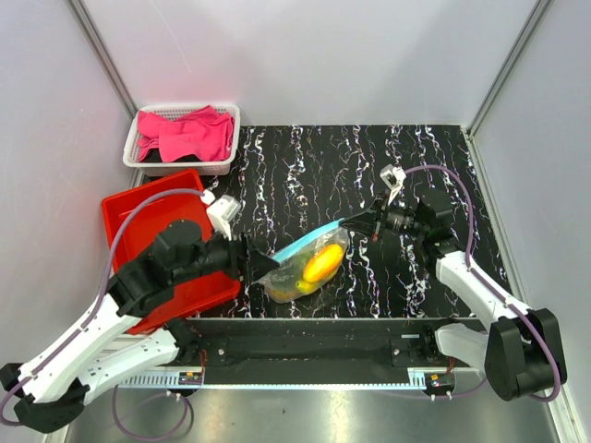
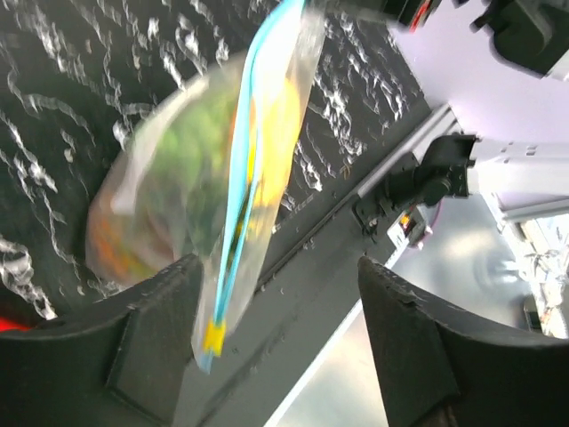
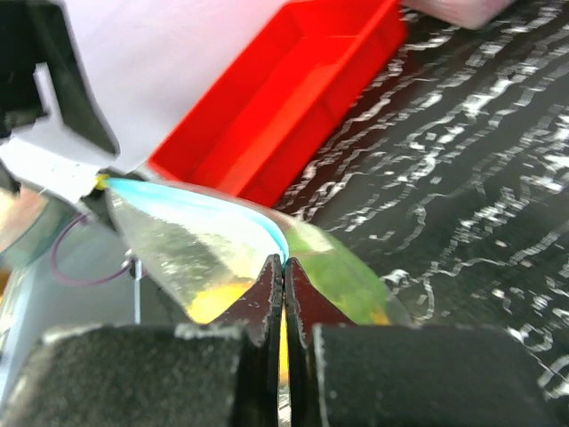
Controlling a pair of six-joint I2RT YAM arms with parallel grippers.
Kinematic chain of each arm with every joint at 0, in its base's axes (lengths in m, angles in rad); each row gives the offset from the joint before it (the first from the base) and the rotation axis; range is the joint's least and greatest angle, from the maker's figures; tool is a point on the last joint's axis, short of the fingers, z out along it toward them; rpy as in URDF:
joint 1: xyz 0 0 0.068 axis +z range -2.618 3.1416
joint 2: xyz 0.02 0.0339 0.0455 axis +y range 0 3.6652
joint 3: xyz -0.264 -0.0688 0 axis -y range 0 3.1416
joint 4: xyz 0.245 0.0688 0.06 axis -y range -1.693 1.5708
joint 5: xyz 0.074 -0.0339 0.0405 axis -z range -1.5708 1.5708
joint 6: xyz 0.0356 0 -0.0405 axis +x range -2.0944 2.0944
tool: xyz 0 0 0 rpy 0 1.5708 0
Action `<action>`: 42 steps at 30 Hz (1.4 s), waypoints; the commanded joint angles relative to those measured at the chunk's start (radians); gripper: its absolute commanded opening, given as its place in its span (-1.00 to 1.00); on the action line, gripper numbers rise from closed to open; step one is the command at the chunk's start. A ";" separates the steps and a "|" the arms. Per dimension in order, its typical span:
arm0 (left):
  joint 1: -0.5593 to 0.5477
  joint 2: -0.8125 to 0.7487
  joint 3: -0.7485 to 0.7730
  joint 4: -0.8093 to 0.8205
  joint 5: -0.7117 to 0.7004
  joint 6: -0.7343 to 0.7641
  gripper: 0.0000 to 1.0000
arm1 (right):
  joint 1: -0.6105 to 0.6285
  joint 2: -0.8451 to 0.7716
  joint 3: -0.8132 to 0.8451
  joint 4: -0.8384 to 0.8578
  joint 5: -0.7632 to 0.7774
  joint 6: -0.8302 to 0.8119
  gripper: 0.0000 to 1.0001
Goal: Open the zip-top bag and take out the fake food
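Observation:
The zip-top bag point(image 1: 309, 263) hangs lifted over the black marbled table, its light blue zip strip point(image 1: 319, 235) running along the top. Inside it is the fake food: a yellow-orange piece point(image 1: 320, 263) and green pieces point(image 1: 300, 284). My right gripper point(image 1: 351, 221) is shut on the bag's zip edge at its right end, and in the right wrist view point(image 3: 284, 271) the tips pinch the bag point(image 3: 196, 240). My left gripper point(image 1: 266, 268) is open at the bag's left end. In the left wrist view point(image 2: 280, 329) the bag point(image 2: 178, 169) and its yellow slider point(image 2: 213, 336) hang just beside the left finger point(image 2: 160, 329).
A red bin point(image 1: 157, 240) lies under the left arm and also shows in the right wrist view point(image 3: 284, 98). A white basket point(image 1: 132, 157) with pink cloth point(image 1: 189, 134) stands at the back left. A black rail point(image 1: 314, 337) runs along the near edge. Walls close in the sides.

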 commanded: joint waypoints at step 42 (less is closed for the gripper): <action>0.060 0.378 0.058 0.455 0.151 -0.160 -1.00 | 0.074 0.129 0.416 -0.596 0.328 0.260 0.21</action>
